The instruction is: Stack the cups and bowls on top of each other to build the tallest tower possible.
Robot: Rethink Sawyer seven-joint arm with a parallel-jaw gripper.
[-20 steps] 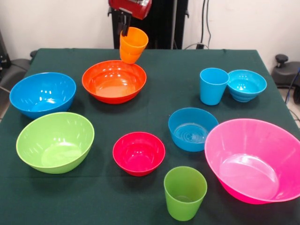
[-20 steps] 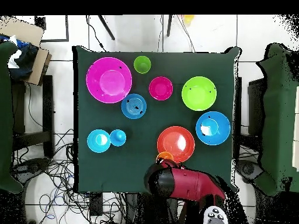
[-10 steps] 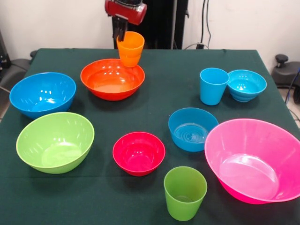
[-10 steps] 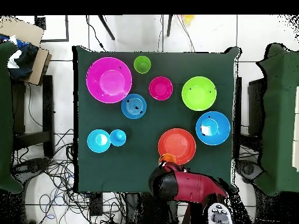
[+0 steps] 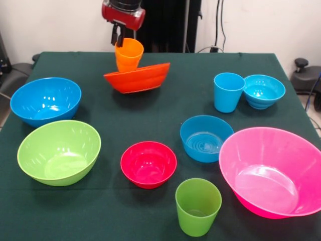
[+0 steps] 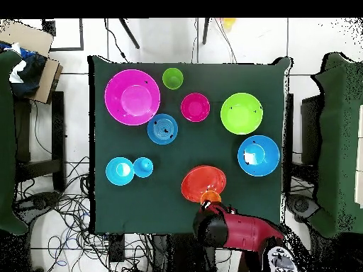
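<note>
While our gripper [image 5: 118, 39] stays clamped on the orange cup's [image 5: 128, 54] rim, the cup sits at the tipped orange bowl's [image 5: 138, 78] 11 o'clock edge. We judge placement underway; next we should let the bowl settle flat.

This looks like a robot lab, not a home. A table [image 6: 269, 71] with a dark green cloth stands on a white tiled floor [image 6: 312, 42]. Lots of black cables [image 6: 64, 205] lie in a mess on the floor by the table's near-left corner, seen from above. A red robot arm [image 6: 237, 230] stands at the table's bottom edge. A cardboard box [image 6: 32, 39] sits past the top-left corner.
</note>
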